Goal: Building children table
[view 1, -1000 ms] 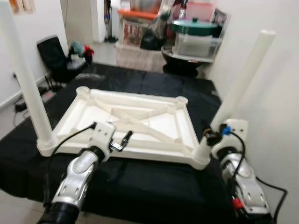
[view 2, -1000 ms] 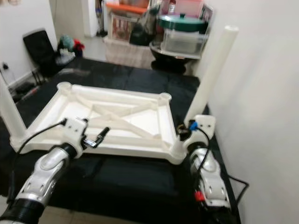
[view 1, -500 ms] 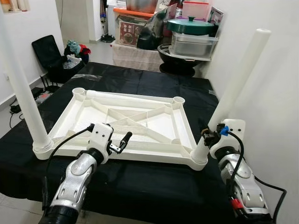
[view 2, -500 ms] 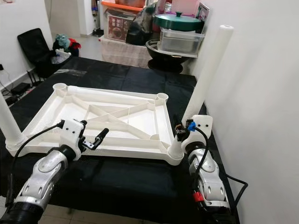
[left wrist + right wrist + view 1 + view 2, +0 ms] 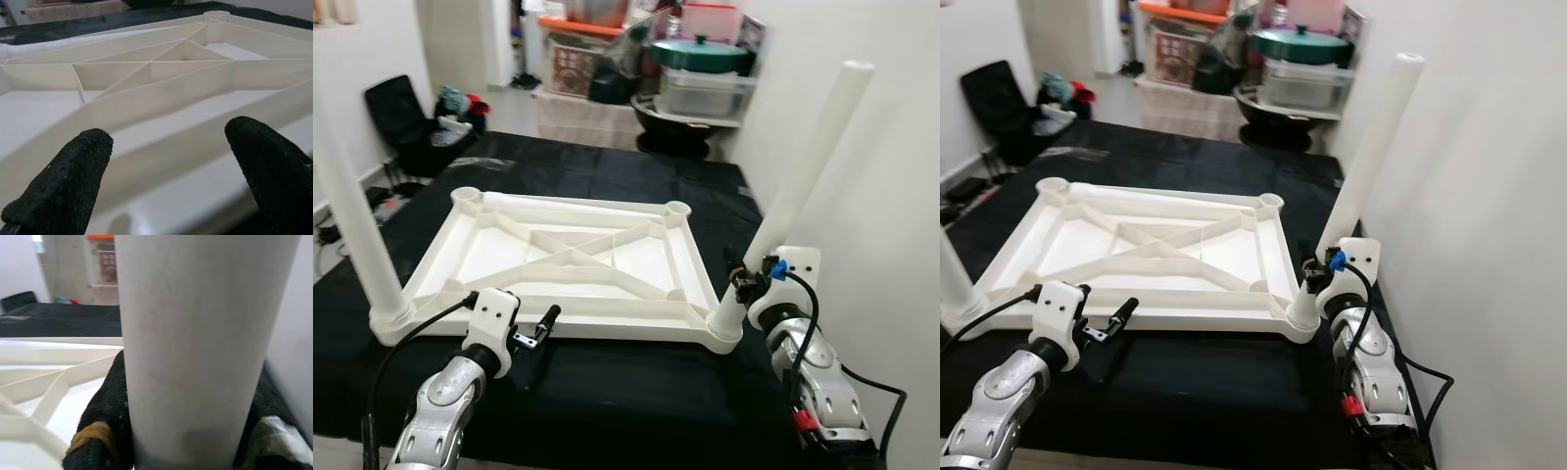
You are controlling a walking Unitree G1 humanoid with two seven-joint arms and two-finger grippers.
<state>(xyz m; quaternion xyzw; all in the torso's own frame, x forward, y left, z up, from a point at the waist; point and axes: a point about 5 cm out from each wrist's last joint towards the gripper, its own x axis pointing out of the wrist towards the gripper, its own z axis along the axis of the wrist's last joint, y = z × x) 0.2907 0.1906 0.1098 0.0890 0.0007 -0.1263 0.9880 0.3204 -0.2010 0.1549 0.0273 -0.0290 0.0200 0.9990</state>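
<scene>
Black cloth-covered platform (image 5: pixel 607 382) carries the upside-down white plastic tabletop (image 5: pixel 563 262), a rectangle with moulded diagonal ribs and a round socket at each corner. Against half a second ago the whole scene sits slightly lower and left in both eye views, so the camera moved; tabletop and legs keep the same layout.

Left gripper (image 5: pixel 540 327) has moved lower: earlier its fingers reached over the tabletop's near rim, now they hang lower, still over that rim. Its rough black fingertips (image 5: pixel 63 186) are spread wide with nothing between them, the ribbed underside ahead of them.

Right gripper (image 5: pixel 740 285) is unchanged, still pinching the smooth white cylindrical right leg (image 5: pixel 803 176) low down, just above the near-right corner socket; that leg stands tilted outward to the right. White cylindrical left leg (image 5: pixel 357 235) stands upright in the near-left socket. Two far sockets are open.

Clutter of storage bins (image 5: pixel 700 83) sits beyond the platform.
</scene>
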